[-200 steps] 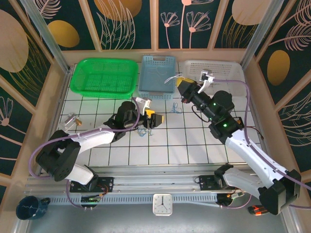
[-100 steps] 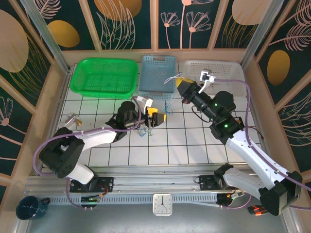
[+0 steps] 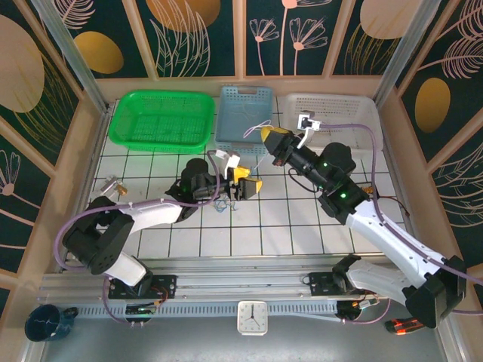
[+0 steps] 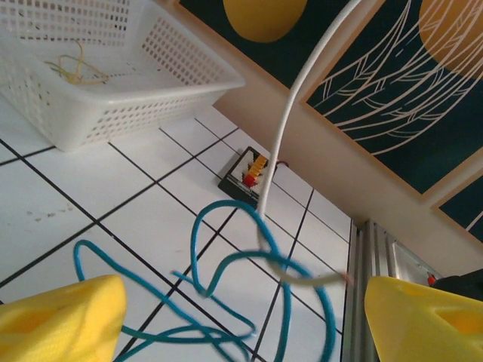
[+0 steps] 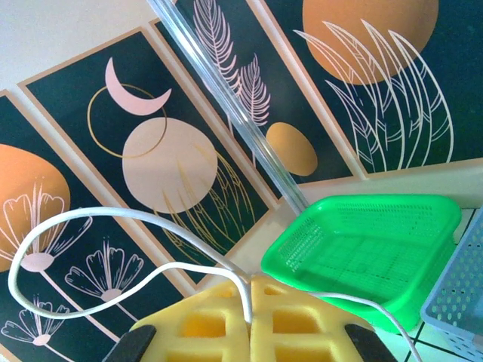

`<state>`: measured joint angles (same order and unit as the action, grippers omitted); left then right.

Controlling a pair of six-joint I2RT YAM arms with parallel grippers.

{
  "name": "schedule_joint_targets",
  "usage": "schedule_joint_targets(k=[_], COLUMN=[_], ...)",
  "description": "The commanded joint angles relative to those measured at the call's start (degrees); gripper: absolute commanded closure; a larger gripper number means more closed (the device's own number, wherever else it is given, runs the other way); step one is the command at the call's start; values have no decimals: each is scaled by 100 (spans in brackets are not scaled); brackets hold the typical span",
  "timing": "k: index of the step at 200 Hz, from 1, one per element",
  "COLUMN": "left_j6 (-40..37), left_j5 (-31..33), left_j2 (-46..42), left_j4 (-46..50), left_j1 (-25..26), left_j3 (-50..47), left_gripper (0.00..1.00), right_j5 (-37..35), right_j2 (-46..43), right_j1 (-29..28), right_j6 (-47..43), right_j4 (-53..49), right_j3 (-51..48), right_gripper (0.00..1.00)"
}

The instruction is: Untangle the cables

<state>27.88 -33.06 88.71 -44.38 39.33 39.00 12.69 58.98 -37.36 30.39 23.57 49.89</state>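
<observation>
the right gripper (image 5: 250,320) has its two yellow pads pressed together with the white cable (image 5: 106,210) caught in the seam between them; from that seam the cable arcs up and to the left in a wide loop, and a second strand trails off to the right. from above, this gripper (image 3: 269,136) hangs over the front edge of the blue-grey basket (image 3: 243,113), with a short loop of white cable (image 3: 260,123) sticking out beside it.

the left gripper (image 4: 241,320) has its yellow fingers (image 4: 60,317) spread wide, one at each lower corner of its wrist view, closed on nothing. between them the blue cable (image 4: 223,204) hangs in several loose, overlapping loops above the tiled table (image 4: 90,173). the white cable (image 4: 289,113) comes down from the top of that view into the blue loops, and its lower end is blurred. whether it passes through a loop or only crosses it, i cannot tell.

seen from above, the left gripper (image 3: 245,182) hangs well above the middle of the table (image 3: 287,226), with the blue cable (image 3: 221,202) just beside it.

farther out, a thin yellow cable (image 4: 75,68) lies inside the white basket (image 4: 151,68). a small black tray (image 4: 247,175) with orange parts rests on the tiles near the wall. the green basket (image 3: 160,119) stands at the far left.
</observation>
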Motion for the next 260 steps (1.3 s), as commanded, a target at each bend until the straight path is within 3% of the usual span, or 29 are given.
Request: schedule_joint_targets(k=[1,15,27,49,68,106,176,212,260], left_j6=[25,-25,-32,40,67,29,155,314,490], left_j5=[-87,159,497,1176,1507,1768,2241,2216,2268], left_j2=[162,198,217,209,222,251,-119,-637,-1191], left_j4=[-322,-307,-347,-559,-647,-461,-211,-255,-94], left_j1=[60,78,84,76,79,72,-255,-335,-331], left_j3=[91,73,44,-81,-121,-179,-885,-1265,-1387], left_gripper=[18,23,33,74,100,100,100,100,100], right_j5=[-91,-86,-43,9,12,23,455,436,305], right_j2=[69,87,79,47,-33,-279,-150,826,2885], right_j1=[-103,-131,-130,-130,-105,138,1312,1375,1375], right_j6=[49,76,115,193,241,183,416,227,1], right_j4=[333,343,354,328,288,38,-2,-90,-52], right_j3=[195,239,286,328,355,543,1121,1516,2335], right_gripper=[100,100,100,100,100,100,100,100,100])
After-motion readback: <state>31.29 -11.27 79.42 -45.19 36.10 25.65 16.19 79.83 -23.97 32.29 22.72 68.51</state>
